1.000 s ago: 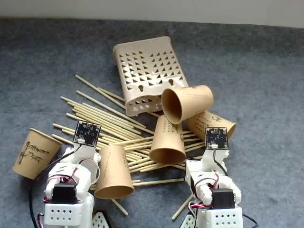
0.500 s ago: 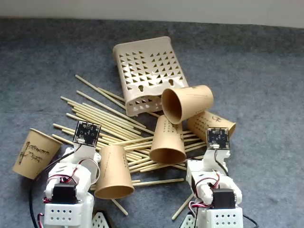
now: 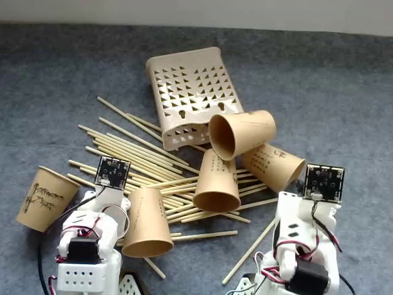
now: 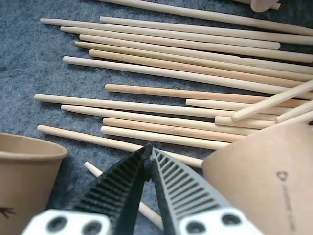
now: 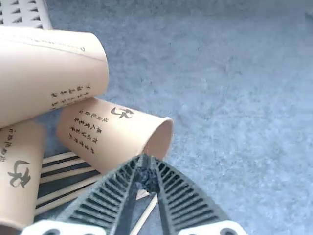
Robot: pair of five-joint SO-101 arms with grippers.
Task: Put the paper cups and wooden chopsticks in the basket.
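Both grippers are pressed together with nothing in them. The left gripper (image 4: 148, 150) hangs low over the pale wooden chopsticks (image 4: 186, 73) strewn on the grey felt table (image 3: 344, 92). The right gripper (image 5: 145, 164) sits just beside a printed brown paper cup (image 5: 110, 132) lying on its side. The beige perforated plastic basket (image 3: 191, 95) lies beyond the pile, with a second paper cup (image 3: 242, 132) against its near edge.

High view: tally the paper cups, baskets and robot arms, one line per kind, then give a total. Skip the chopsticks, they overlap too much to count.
Paper cups: 5
Basket: 1
Robot arms: 2
Total: 8
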